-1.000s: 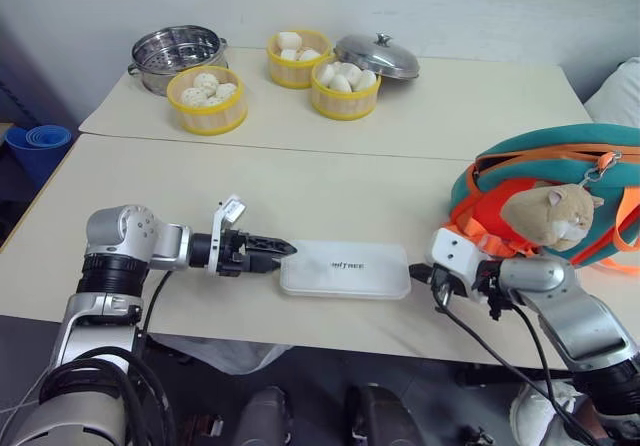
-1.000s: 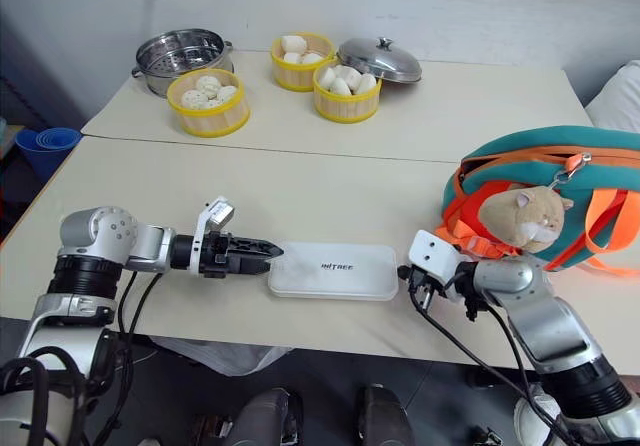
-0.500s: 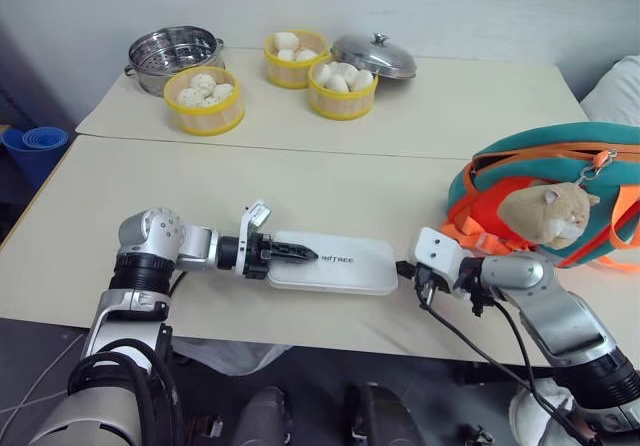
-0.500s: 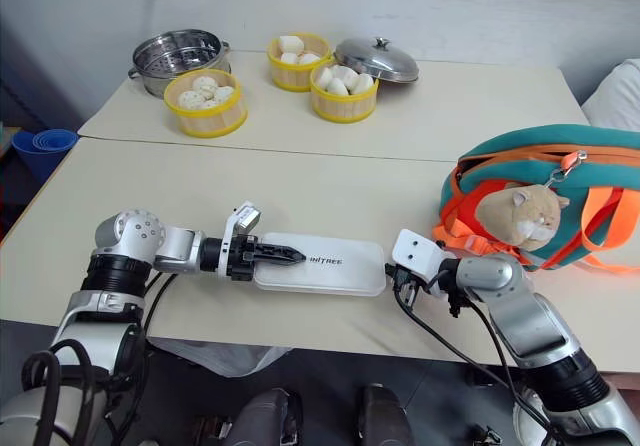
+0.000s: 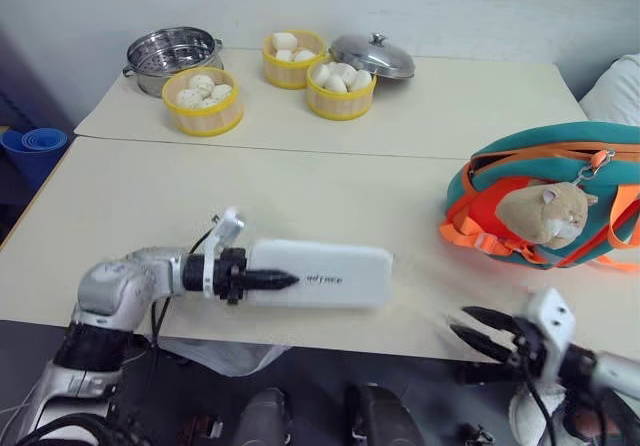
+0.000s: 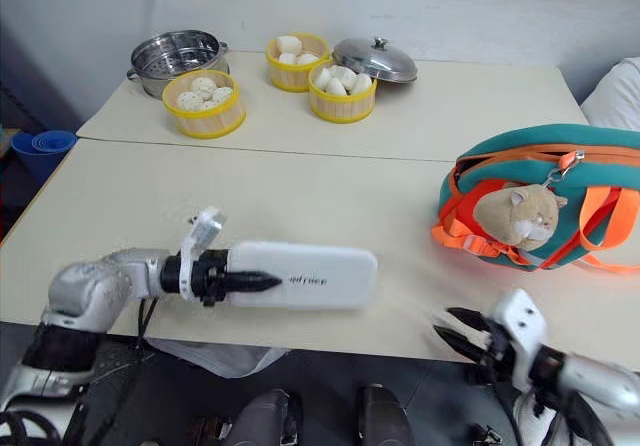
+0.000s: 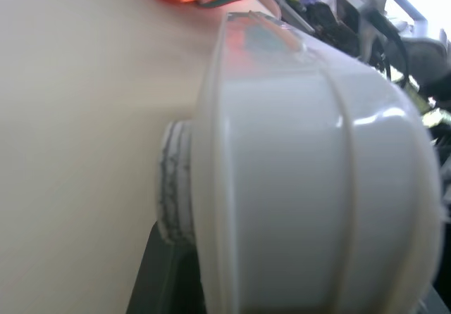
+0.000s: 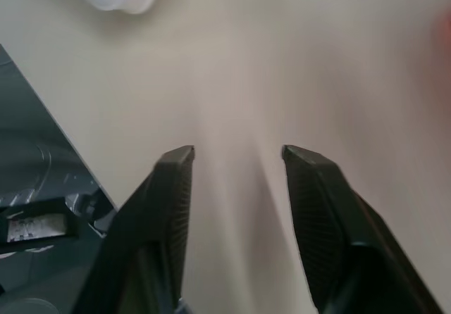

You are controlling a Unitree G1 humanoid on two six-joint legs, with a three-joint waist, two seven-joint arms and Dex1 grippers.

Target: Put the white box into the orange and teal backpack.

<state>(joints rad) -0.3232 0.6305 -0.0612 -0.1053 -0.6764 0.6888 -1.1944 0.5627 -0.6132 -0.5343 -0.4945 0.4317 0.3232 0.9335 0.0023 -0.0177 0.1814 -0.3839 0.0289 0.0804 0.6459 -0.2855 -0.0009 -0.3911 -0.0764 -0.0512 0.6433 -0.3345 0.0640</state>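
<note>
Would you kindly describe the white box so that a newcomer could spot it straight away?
Start at the near edge of the beige table, opposite the orange and teal backpack. There the left claw grips one end of the white box. It is the sole flat, rounded oblong with small dark lettering; the yellow baskets stand far behind.

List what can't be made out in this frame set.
- Whether the box is clear of the table: head views blurred, left wrist view too close.
- Left gripper's lower finger: hidden under the box, head views.
- Backpack opening: facing away from the camera; far side cut by the frame edge.
- Box lettering: too small and blurred.
- Right gripper: open, blurred at the table's near edge.
</note>
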